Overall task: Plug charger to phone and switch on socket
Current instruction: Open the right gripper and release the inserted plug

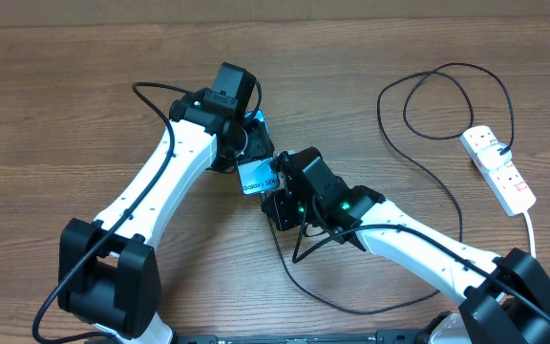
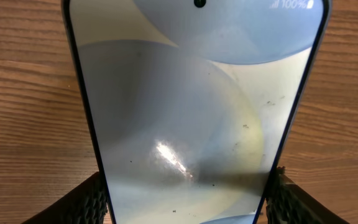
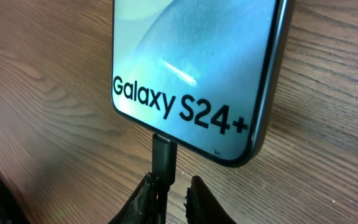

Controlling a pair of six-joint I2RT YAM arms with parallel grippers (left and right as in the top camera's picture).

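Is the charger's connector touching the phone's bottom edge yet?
Touching. Right wrist view: the charger's connector runs straight into the bottom edge of the phone, with no gap between them.

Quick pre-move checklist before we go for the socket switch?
1. Charger in phone port: ok, the tip enters the bottom edge in the right wrist view.
2. Left gripper holding phone: ok, pads on both long edges.
3. Right gripper clear of charger: cannot tell, its fingers sit right beside the tip.
4. Socket unobstructed: ok, far right in the overhead view, neither arm over it.
5. Socket switched on: cannot tell, too small to read overhead.
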